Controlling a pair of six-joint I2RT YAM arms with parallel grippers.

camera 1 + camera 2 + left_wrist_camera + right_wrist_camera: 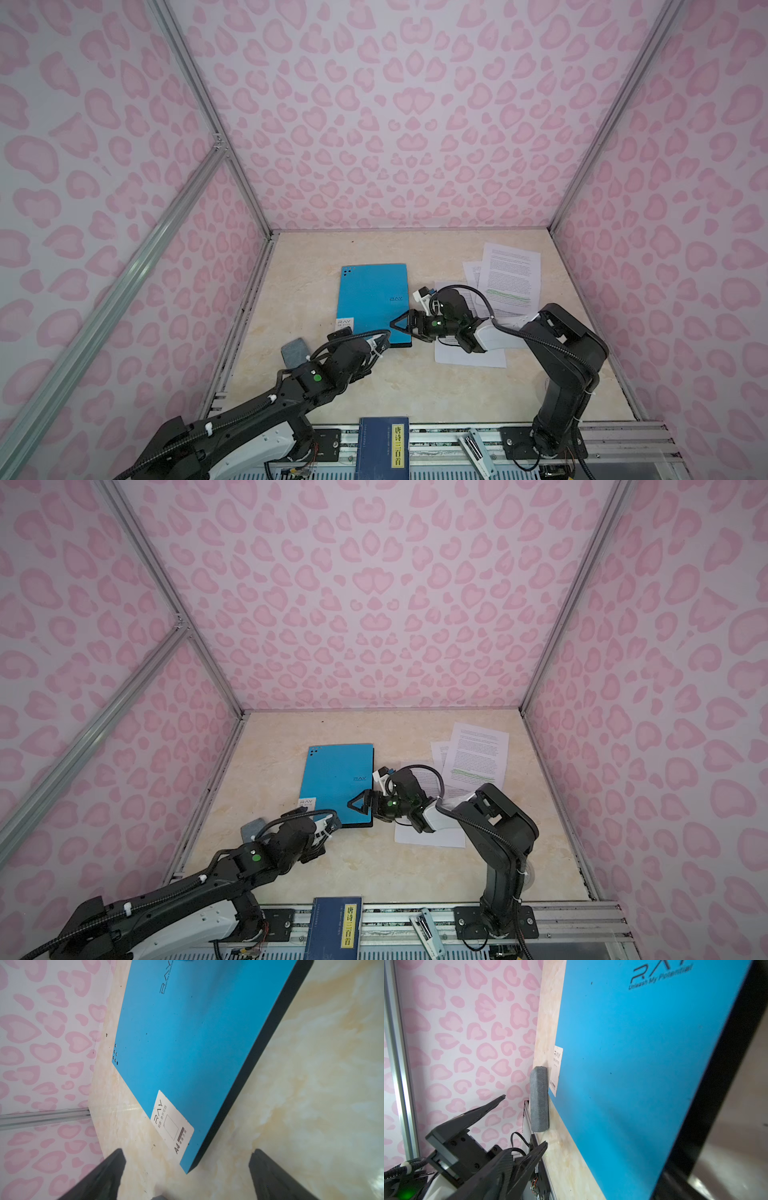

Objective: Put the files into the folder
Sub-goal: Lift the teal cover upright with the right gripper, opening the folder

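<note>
The thin bright blue folder [371, 297] with a white corner label lies closed and flat on the cream marble-pattern table [307, 282], centre-left in both top views. The files [510, 270] — white printed paper sheets, some lines marked green — lie in a loose overlapping spread to its right, partly under the right arm. I read the left gripper [188, 1151] as wide open and empty, framing the folder's labelled near corner. The right gripper [400, 323] — jaws spread, nothing visibly held — sits at the folder's right edge. A grey rectangular block [294, 352] lies beside the labelled corner.
</note>
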